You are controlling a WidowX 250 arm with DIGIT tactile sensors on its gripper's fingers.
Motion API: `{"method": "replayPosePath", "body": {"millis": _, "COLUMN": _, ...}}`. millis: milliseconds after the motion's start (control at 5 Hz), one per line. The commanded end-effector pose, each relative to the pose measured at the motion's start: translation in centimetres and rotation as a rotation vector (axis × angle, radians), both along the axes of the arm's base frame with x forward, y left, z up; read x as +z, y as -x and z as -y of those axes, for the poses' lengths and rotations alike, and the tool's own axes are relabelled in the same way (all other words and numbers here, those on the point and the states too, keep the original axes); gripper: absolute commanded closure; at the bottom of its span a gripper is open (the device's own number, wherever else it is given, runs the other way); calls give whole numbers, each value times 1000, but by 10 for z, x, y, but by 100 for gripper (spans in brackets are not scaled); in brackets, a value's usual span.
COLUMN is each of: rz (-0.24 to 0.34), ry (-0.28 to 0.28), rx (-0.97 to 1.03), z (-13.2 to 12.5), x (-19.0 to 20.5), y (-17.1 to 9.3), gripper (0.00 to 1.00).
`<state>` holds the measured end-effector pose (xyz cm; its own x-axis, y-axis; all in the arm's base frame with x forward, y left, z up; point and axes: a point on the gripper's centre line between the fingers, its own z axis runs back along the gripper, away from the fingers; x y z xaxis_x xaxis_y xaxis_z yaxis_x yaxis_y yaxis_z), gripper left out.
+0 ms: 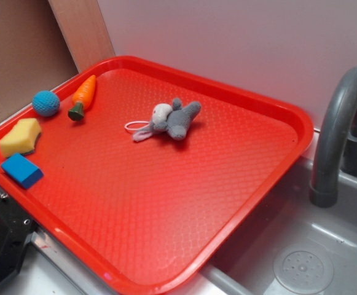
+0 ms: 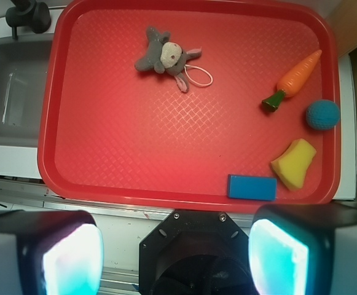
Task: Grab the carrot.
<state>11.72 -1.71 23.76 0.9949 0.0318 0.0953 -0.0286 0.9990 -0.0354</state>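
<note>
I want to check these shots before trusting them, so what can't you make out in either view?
- Gripper: wrist view's bottom edge cuts off the fingertips; the exterior view shows next to nothing of it.
- Faucet: exterior view's right edge cuts it; the wrist view shows only its base.
- Carrot: its underside is hidden against the tray in both views.

We see a bright red plastic tray embossed with a fine diamond texture. On it lie an orange tapered toy carrot with a dark green stub, a blue knitted ball, a yellow wavy sponge, a flat blue rectangular block, and a grey plush animal with a pale face.
</note>
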Motion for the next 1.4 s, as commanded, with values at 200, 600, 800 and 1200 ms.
{"method": "replayPosePath", "body": {"millis": 200, "rz": 3, "ry": 1, "rx": 7, "z": -1, "x": -2, "y": -6, "gripper": 0}}
{"method": "replayPosePath", "body": {"millis": 600, "rz": -86, "ry": 46, "rx": 324, "z": -42, "x": -23, "y": -57, "gripper": 0}}
{"method": "replayPosePath", "body": {"millis": 800, "rz": -87, "ry": 73, "rx": 529, "z": -73, "x": -32, "y": -66, "gripper": 0}}
{"method": "replayPosePath", "body": {"millis": 1200, "rz": -40, "ry": 49, "rx": 854, "z": -145, "x": -73, "y": -82, "gripper": 0}}
